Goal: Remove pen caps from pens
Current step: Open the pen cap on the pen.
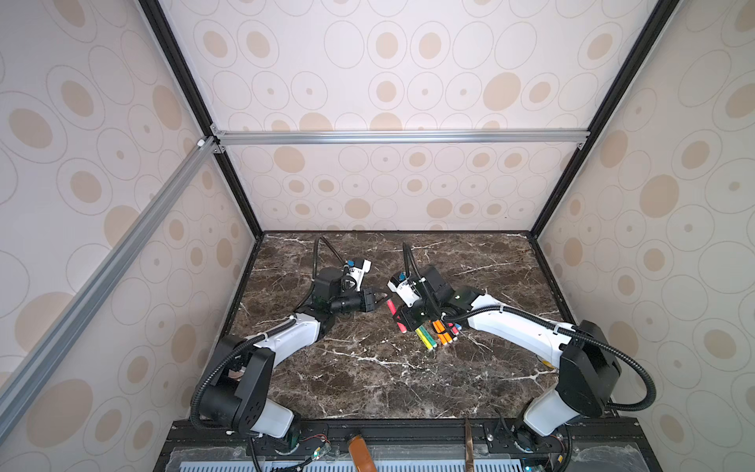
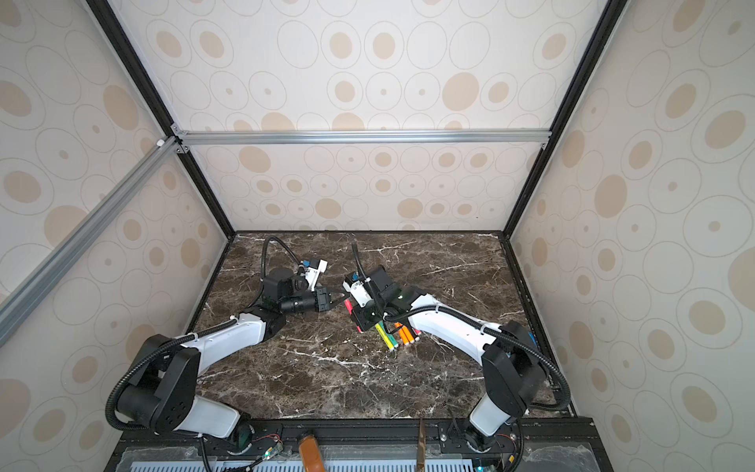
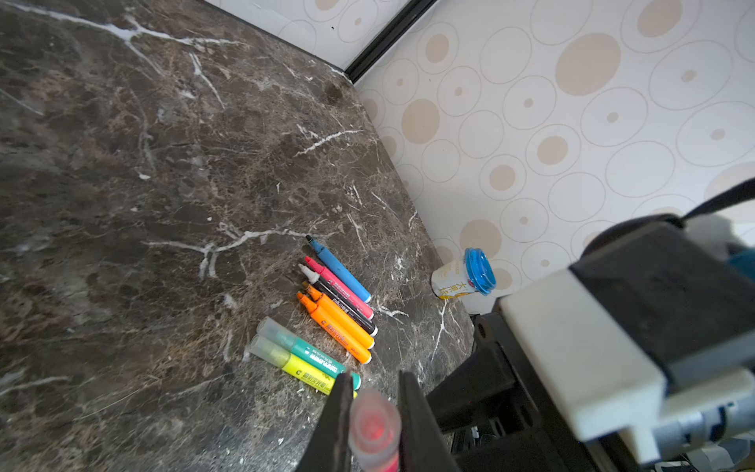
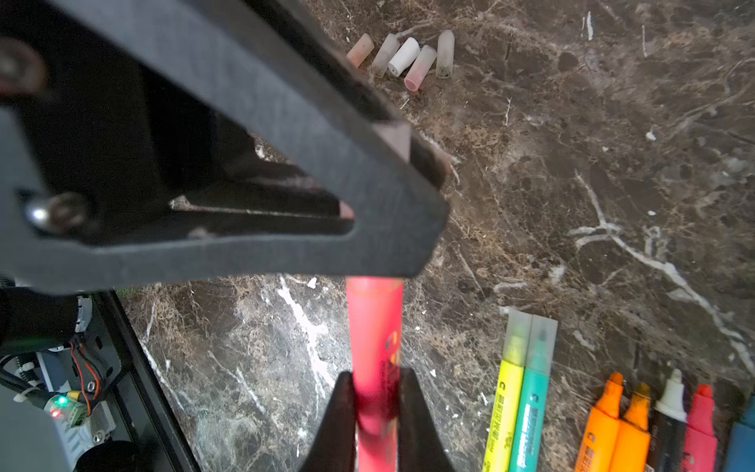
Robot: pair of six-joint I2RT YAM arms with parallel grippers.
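Left gripper and right gripper closed

Right wrist view: the left gripper, out of focus, covers the capped end of the held red pen; the blue pen is cut by the frame edge. Left wrist view: the pen cap is blurred and partly cropped. In both top views the right arm hides part of the pen row.

Readable markings: few, mostly blurred.
The blue-lidded tub on the surface bears yellow Chinese characters, 大 the clearest. The yellow pen shows a small "C" on its barrel. The other print on it and on the green pen is too blurred to read.
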